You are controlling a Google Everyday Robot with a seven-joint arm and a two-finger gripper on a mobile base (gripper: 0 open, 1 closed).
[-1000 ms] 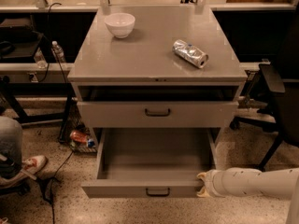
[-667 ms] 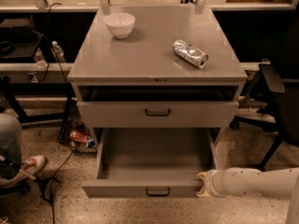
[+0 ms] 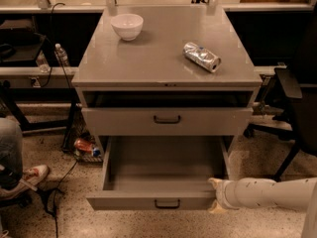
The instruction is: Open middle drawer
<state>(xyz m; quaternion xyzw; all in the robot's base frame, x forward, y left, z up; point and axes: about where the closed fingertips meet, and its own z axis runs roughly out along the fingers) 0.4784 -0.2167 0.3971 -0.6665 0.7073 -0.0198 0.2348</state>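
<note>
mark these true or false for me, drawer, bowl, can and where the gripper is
1. The middle drawer is pulled out and its inside looks empty. True.
2. The white bowl sits inside the open drawer. False: it stands on the cabinet top, at the back left.
3. The gripper is at the right front corner of the middle drawer. True.
4. The crushed can stands upright. False: it lies on its side on the right of the cabinet top.
5. The upper drawer is pulled out as far as the middle one. False: it is pushed in, or nearly so.
</note>
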